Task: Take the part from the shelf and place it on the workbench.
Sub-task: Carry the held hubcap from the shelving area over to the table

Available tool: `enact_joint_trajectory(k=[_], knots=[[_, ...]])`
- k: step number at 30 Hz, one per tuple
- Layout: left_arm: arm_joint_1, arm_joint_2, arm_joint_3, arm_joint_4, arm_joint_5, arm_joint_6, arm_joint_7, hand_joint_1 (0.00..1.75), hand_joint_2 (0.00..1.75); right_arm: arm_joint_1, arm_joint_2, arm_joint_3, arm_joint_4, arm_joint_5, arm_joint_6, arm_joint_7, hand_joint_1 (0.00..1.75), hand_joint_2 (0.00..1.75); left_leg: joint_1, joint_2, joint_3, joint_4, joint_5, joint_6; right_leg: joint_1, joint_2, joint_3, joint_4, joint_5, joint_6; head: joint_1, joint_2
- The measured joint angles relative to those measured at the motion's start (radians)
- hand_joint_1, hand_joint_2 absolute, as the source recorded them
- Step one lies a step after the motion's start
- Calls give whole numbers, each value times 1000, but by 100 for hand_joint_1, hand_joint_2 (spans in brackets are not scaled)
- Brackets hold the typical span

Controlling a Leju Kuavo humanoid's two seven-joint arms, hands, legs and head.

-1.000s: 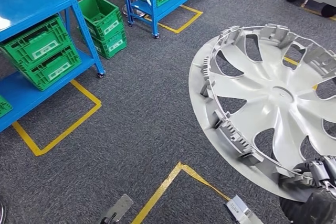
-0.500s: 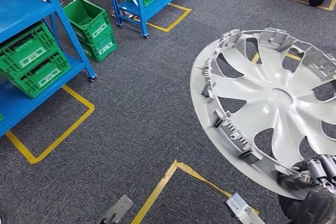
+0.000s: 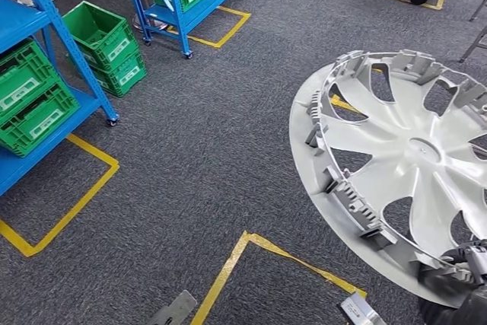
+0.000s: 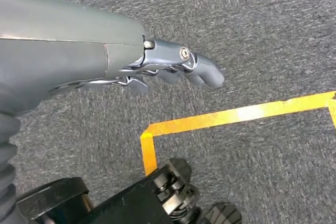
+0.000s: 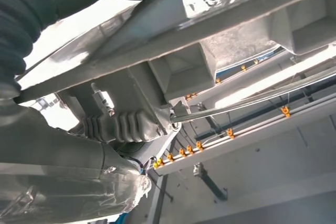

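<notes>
While the right hand (image 3: pixel 459 264) grips the lower rim of the silver wheel cover (image 3: pixel 402 165), that part hangs tilted above the grey carpet (image 3: pixel 218 150), its clipped inner side facing up. Hanging low over the carpet by a corner of yellow floor tape (image 4: pixel 222 119), the left hand (image 4: pixel 174 69) holds nothing, fingers fairly straight and close together. Farther off stand blue shelves (image 3: pixel 34 28) carrying green crates (image 3: pixel 29 97), with two more stacked crates (image 3: pixel 106 47) on the floor beside them.
</notes>
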Motion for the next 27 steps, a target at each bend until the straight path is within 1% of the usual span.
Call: enact_joint_trajectory(k=[1, 2, 3, 4, 5, 6, 7, 8, 9, 10, 11, 12, 13, 15, 16, 17, 18, 20, 21, 22, 23, 24, 25, 26, 27], knots=[[-1, -1, 0, 0, 0, 0, 0, 0, 175, 1, 0, 0, -1, 0, 0, 0, 175, 175, 1, 6, 0, -3, 3, 7, 0, -13, -13, 26, -17, 3, 3, 0], [0, -2, 0, 0, 0, 0, 0, 0, 175, 1, 0, -1, -1, 0, 0, 0, 175, 175, 1, 12, 1, -5, 5, 14, 2, -28, -37, 76, -46, 5, 5, 0], [0, -2, 0, 0, 0, 0, 0, 0, 175, 1, 0, -1, -2, 0, 0, 0, 175, 175, -1, 18, 1, -5, 5, 17, 3, -40, -63, 139, -80, 7, 7, 0], [2, -2, 0, 0, 0, 0, 0, 0, 175, 1, 0, -1, -2, 0, 0, 0, 175, 175, -3, 25, 1, -5, 4, 20, 4, -46, -95, 211, -112, 9, 8, 0], [2, -2, 0, 0, 0, 0, 0, 0, 175, 1, 0, -1, -2, 0, 0, 0, 175, 175, -4, 31, 1, -5, 4, 21, 4, -48, -118, 266, -132, 10, 8, 0], [2, -2, 0, 0, 0, 0, 0, 0, 175, 2, 0, -1, -2, 0, 0, 0, 175, 175, -5, 37, 1, -4, 3, 21, 4, -49, -128, 291, -135, 10, 8, 0], [2, -2, 0, 0, -1, 0, 1, 0, 175, 2, 0, -2, -2, 0, 0, 1, 175, 175, -6, 42, 2, -4, 3, 21, 4, -50, -116, 275, -121, 9, 8, 0], [2, -2, 0, 0, -1, 0, 1, 0, 175, 2, 0, -2, -2, 0, 0, 2, 175, 175, -7, 46, 4, -4, 1, 20, 4, -53, -84, 220, -92, 8, 8, 0], [2, -3, 0, 0, -1, 0, 1, 0, 175, 2, 0, -3, -3, 0, 0, 4, 175, 175, -7, 49, 6, -3, -1, 18, 5, -59, -42, 144, -63, 5, 8, 0], [1, -4, 0, 0, -2, 0, 2, 0, 175, 1, 0, -4, -3, 0, 0, 6, 175, 175, -9, 53, 8, -3, -3, 14, 7, -66, -3, 74, -43, 2, 7, 0], [1, -4, 0, 0, -2, 0, 2, 0, 175, 1, 0, -5, -4, 0, 0, 7, 175, 175, -11, 56, 7, 0, -5, 10, 8, -71, 23, 28, -32, -2, 7, 0], [0, -4, 0, 0, -3, 1, 2, 0, 175, 1, 0, -6, -6, 0, 0, 8, 175, 175, -12, 58, 6, 2, -6, 5, 11, -73, 36, 6, -31, -7, 7, 0], [0, -4, 0, -1, -4, 1, 2, 0, 175, 1, 0, -7, -7, 0, 0, 9, 175, 175, -13, 61, 5, 4, -5, 1, 13, -71, 36, 4, -32, -12, 6, 0], [0, -5, 0, -1, -6, 0, 2, 0, 175, 1, 0, -10, -10, 0, 0, 12, 175, 175, -10, 63, 4, 5, -7, -8, 13, -61, 34, 3, -27, -22, 6, 0], [0, -5, -1, -2, -8, 0, 2, 0, 175, 1, 0, -11, -11, 0, 0, 14, 175, 175, -9, 59, 0, 13, -16, -13, 12, -57, 33, 2, -25, -27, 5, 0], [-1, -5, -1, -2, -9, 1, 2, 0, 175, 1, 0, -12, -12, 0, 0, 15, 175, 175, -8, 53, -12, 40, -36, -18, 10, -54, 33, 0, -24, -32, 4, 0], [-1, -5, -1, -2, -10, 1, 2, 0, 175, 1, 0, -12, -12, 0, 0, 15, 175, 175, -6, 45, -35, 90, -66, -23, 9, -51, 33, -1, -23, -35, 3, 0], [1, -5, -1, -2, -10, 1, 3, 0, 175, 0, 0, -13, -14, 0, 0, 17, 175, 175, -5, 38, -101, 228, -128, -27, 8, -43, 32, -1, -23, -39, 3, 0], [2, -5, -1, -2, -10, 1, 4, 0, 175, 1, 0, -14, -14, 0, 0, 19, 175, 175, -5, 37, -128, 280, -141, -28, 8, -38, 32, -1, -23, -39, 3, 0], [3, -5, -1, -2, -10, 1, 4, 0, 175, 1, 0, -15, -14, 0, 0, 20, 175, 175, -5, 36, -141, 299, -135, -28, 8, -32, 32, -1, -23, -39, 3, 0], [4, -5, -1, -2, -10, 1, 5, 0, 175, 1, 0, -17, -14, 0, 0, 21, 175, 175, -4, 35, -134, 277, -109, -27, 7, -25, 33, -1, -23, -39, 3, 0], [4, -5, -1, -2, -10, 1, 5, 0, 175, 1, 0, -18, -14, 0, 0, 21, 175, 175, -3, 30, -109, 220, -70, -25, 7, -18, 34, -1, -23, -39, 3, 0], [3, -6, -1, -2, -10, 1, 5, 0, 175, 1, 0, -20, -14, 0, 0, 21, 175, 175, 0, 19, -77, 149, -32, -25, 6, -12, 35, -1, -23, -38, 3, 0], [3, -6, -1, -2, -10, 1, 5, 0, 175, 1, 0, -21, -15, 0, 0, 22, 175, 175, 2, 8, -47, 82, -7, -24, 7, -5, 33, 1, -23, -35, 2, 0], [3, -7, -1, -2, -10, 1, 5, 0, 175, 1, 0, -22, -15, 0, 0, 23, 175, 175, 4, -3, -27, 38, 5, -23, 8, 1, 31, 2, -22, -31, 3, 0]])
